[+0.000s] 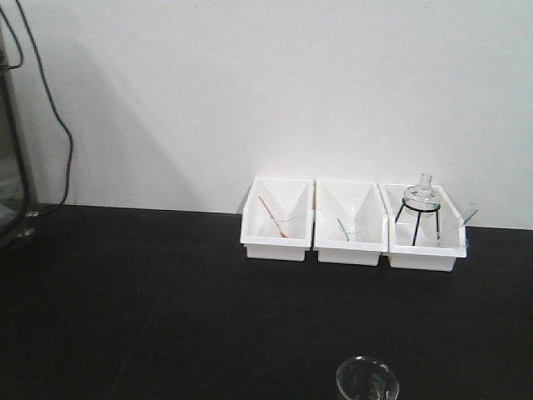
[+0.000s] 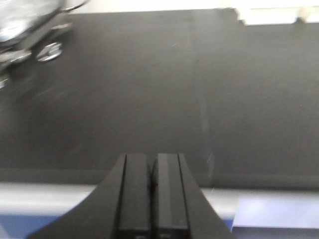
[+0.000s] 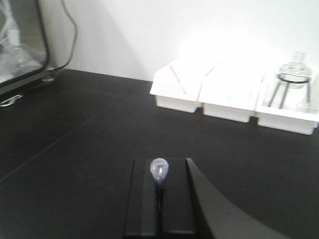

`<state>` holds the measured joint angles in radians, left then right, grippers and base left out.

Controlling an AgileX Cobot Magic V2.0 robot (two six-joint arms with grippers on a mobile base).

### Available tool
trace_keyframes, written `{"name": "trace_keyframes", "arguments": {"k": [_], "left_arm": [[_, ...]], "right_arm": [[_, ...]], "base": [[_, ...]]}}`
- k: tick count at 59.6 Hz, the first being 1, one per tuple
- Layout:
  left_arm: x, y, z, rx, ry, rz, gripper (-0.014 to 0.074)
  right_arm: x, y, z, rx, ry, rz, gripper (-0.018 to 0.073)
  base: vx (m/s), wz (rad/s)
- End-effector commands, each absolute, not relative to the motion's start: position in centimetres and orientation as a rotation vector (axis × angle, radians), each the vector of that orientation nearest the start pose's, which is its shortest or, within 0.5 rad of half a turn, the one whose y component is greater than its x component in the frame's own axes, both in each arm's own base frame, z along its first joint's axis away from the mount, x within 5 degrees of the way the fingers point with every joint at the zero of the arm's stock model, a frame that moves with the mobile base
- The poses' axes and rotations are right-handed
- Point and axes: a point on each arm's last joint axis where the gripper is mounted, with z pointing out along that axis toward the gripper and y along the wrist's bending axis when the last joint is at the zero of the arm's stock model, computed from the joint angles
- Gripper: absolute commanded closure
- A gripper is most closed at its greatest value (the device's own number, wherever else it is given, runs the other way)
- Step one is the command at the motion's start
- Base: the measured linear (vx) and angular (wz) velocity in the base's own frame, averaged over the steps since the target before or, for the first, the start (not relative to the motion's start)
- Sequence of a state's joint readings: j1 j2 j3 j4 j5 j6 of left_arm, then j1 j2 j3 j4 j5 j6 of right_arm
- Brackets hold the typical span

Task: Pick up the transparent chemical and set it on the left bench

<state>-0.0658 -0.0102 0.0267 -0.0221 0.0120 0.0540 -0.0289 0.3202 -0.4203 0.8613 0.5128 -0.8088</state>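
The transparent chemical stands at the right end of the right white bin [image 1: 425,250], and only its pale stick [image 1: 468,215] shows clearly. The black-topped bench [image 1: 125,300] stretches away to the left. In the left wrist view its front edge [image 2: 50,196] shows a silver rail with blue below. My left gripper [image 2: 153,157] is shut and empty over that edge. My right gripper [image 3: 159,163] is shut, with a small translucent drop-shaped piece [image 3: 159,172] pinched at its fingertips. A clear glass rim [image 1: 366,379] shows at the bottom of the front view. I cannot tell whether it is the same piece.
Three white bins stand in a row against the white wall. The left bin holds a beaker with a red stick [image 1: 273,217], the middle one a green stick [image 1: 343,229], and the right one a flask on a black tripod [image 1: 420,204]. A dark appliance [image 1: 12,158] and its cable [image 1: 60,125] are at far left.
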Motion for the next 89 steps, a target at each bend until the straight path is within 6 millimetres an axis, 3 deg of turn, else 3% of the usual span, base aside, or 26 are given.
{"name": "trace_keyframes", "arguments": {"k": [1,78,89], "left_arm": [[5.5,-0.4,20.6,0.064,1.429,-0.035,0.0600],[5.5,-0.4,20.6,0.064,1.429,-0.035,0.0600],[5.5,-0.4,20.6,0.064,1.429,-0.035,0.0600]], "right_arm": [[7.2,2.9,31.6,-0.227,1.649,0.287,0.0562],[7.2,2.9,31.7,-0.224,1.646,0.284,0.0562],[8.3,2.5,32.3,-0.057,1.599,0.379,0.0562]], "base": [[0.28,-0.42],[0.12,-0.11],[0.00,0.00]]}}
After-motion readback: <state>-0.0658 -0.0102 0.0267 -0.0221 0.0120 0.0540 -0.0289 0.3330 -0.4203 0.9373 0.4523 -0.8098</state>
